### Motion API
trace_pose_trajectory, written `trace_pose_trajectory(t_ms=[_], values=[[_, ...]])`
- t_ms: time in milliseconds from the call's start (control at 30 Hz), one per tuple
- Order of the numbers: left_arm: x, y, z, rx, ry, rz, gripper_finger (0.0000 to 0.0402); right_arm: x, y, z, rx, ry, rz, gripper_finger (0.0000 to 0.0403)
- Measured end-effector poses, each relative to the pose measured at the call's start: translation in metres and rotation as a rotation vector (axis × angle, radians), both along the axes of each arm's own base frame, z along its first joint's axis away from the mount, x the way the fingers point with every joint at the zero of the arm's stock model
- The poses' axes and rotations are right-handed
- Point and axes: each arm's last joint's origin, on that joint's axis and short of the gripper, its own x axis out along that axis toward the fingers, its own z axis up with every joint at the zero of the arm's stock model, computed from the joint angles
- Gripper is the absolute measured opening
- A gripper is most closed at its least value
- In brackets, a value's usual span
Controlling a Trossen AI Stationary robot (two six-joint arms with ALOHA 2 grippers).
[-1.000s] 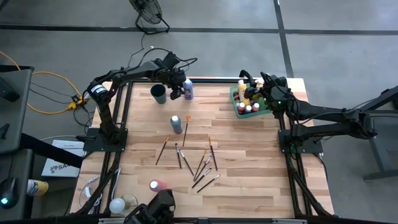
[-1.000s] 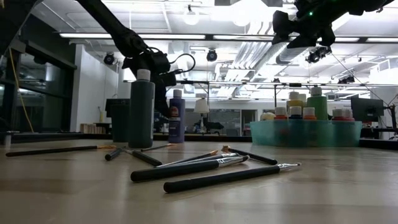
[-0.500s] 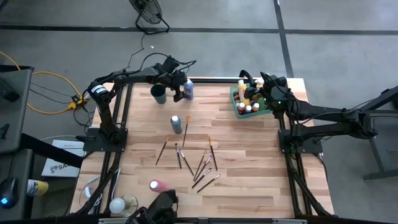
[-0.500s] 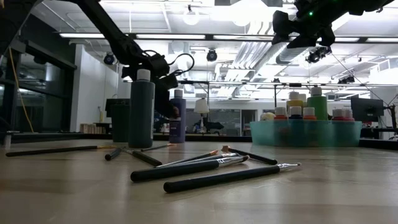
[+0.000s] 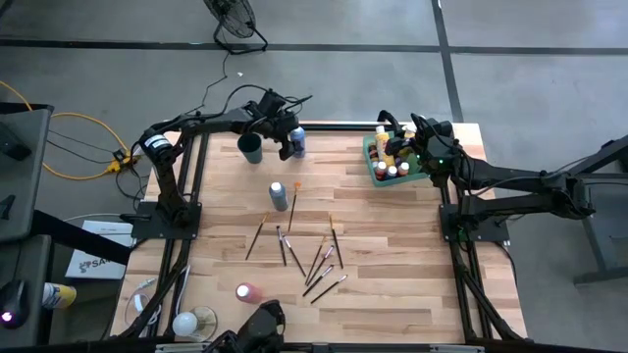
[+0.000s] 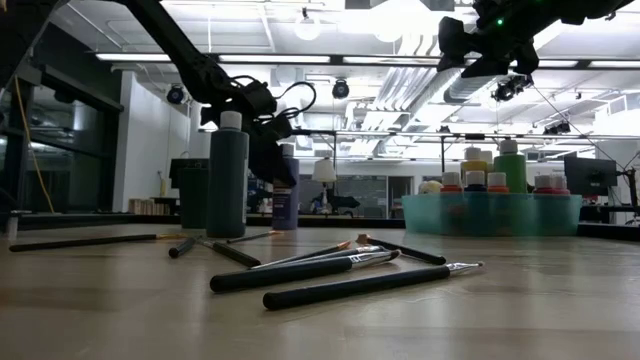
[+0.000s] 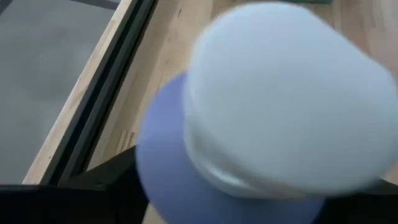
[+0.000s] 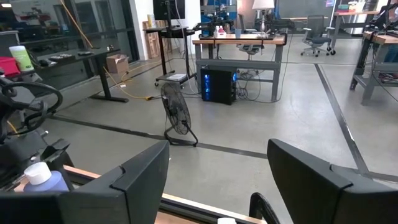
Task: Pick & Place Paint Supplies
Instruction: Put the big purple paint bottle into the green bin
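We see the left gripper [image 5: 286,143] at the table's far left, right over a blue paint bottle [image 5: 297,143] with a white cap; whether its fingers grip it we cannot tell. A dark cup [image 5: 251,148] stands just left. The right gripper [image 5: 406,140] hangs open above the green tray [image 5: 371,157] of bottles, far right. Paintbrushes [image 5: 312,257] lie scattered nearer, by a teal bottle [image 5: 279,194].

L tool [image 5: 285,144] shifted over purple bottle [image 5: 297,143]
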Motion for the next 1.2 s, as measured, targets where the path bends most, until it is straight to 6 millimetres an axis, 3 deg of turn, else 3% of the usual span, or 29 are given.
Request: trace_pose_trajectory(t_ms=[200, 267, 467, 833, 967, 1200], values=[[0.000, 0.001, 0.002, -0.033, 0.002, 0.051, 0.0186, 0.001, 0.000, 0.000, 0.014, -0.027, 0.024, 0.0265], [0.001, 0.002, 0.007, -0.049, 0.022, 0.060, 0.0169, 0.001, 0.001, 0.000, 0.017, -0.031, 0.048, 0.0265], [0.014, 0.004, 0.049, 0.008, 0.031, -0.007, 0.0169, 0.008, 0.002, 0.004, 0.019, -0.091, 0.232, 0.0265], [0.063, -0.045, 0.132, 0.217, -0.023, -0.198, 0.0193, 0.054, -0.007, 0.008, -0.083, -0.127, 0.554, 0.0265], [0.072, -0.061, 0.145, 0.241, -0.041, -0.228, 0.0186, 0.077, -0.019, 0.015, -0.092, -0.095, 0.622, 0.0265], [0.078, -0.075, 0.144, 0.238, -0.010, -0.251, 0.0185, 0.108, -0.029, 0.030, -0.071, 0.040, 0.764, 0.0265]])
